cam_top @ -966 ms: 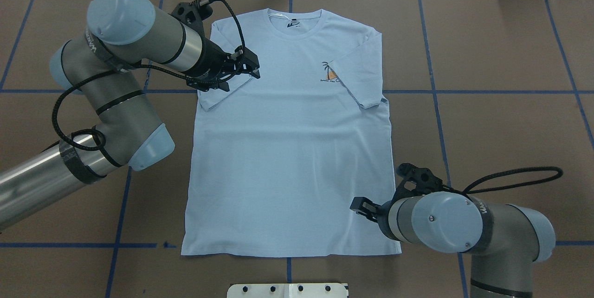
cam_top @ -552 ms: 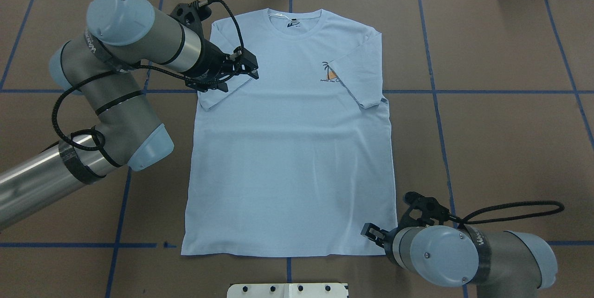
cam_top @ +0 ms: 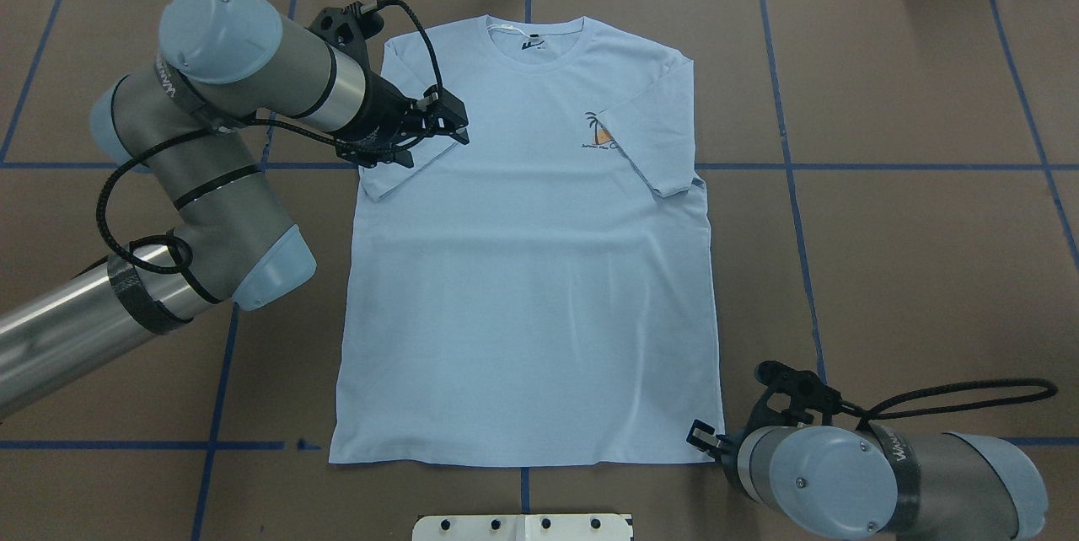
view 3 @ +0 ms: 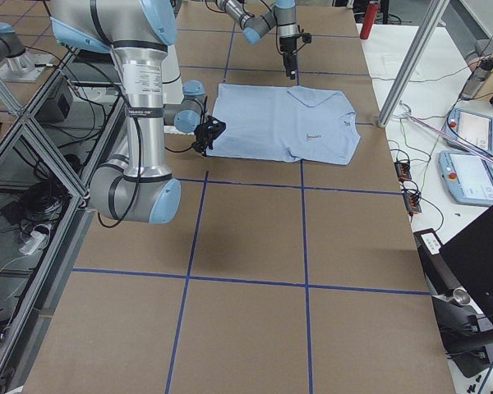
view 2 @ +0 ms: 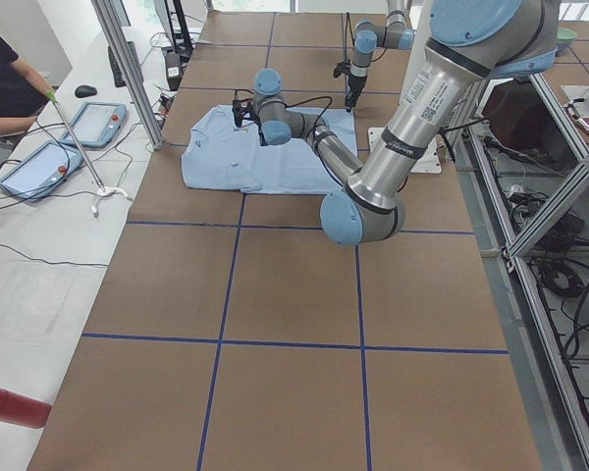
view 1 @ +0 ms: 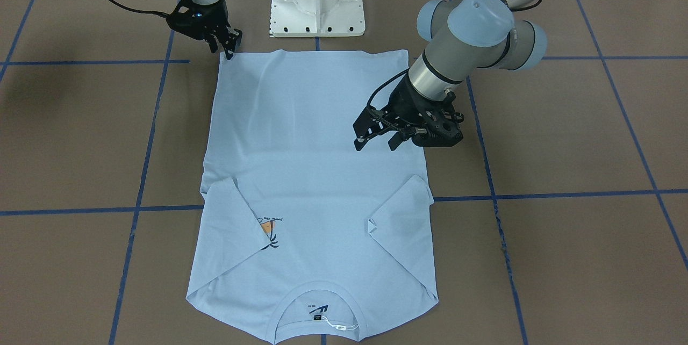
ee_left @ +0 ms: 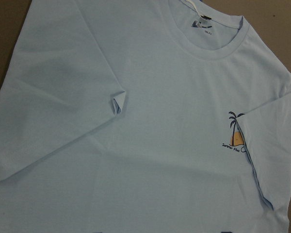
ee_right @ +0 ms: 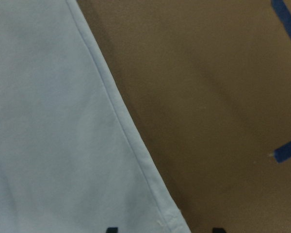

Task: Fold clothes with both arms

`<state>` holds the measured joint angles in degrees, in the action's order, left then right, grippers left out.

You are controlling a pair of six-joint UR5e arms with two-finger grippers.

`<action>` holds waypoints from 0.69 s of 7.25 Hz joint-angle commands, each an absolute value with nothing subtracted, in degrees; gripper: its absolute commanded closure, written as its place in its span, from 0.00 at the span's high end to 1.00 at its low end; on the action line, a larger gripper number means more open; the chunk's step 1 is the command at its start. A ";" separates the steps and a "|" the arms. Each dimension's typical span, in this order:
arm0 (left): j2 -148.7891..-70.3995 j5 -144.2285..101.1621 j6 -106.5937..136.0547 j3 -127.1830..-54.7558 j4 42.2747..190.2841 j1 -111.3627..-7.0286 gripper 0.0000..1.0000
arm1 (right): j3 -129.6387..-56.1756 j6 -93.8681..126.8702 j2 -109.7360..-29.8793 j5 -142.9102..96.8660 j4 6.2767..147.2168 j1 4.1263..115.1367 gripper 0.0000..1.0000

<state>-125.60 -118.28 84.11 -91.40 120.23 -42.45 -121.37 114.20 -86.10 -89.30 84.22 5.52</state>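
T-shirt (cam_top: 531, 288) flat (sleeves folded in); left claw (view 1: 374, 143) gapes over it, right claw (view 1: 231, 48) gapes at hem.

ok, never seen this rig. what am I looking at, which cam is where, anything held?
Two jointed robot arms with two-finger grippers at a brown table marked with blue tape. Views: overhead from behind the robot, one facing it, one from each table end, one camera per wrist. A pale blue T-shirt lies flat, print up, both sleeves folded inward. The left gripper hovers open over the shirt near one sleeve. The right gripper sits open at a bottom hem corner. Nothing is held.
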 commanded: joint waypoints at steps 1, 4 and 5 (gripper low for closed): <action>-125.60 -118.21 84.11 -91.23 120.23 -42.45 0.85 | -121.82 114.26 -86.75 -87.89 84.20 4.22 0.00; -125.51 -118.12 84.29 -91.49 120.15 -42.54 0.86 | -122.87 114.17 -86.66 -87.98 84.20 4.74 0.00; -124.72 -118.12 84.29 -91.76 120.23 -42.45 0.86 | -122.96 114.17 -86.66 -87.98 84.20 4.75 0.61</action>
<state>-125.34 -118.13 84.27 -91.51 120.20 -42.50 -122.73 114.18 -86.68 -88.00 84.20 4.64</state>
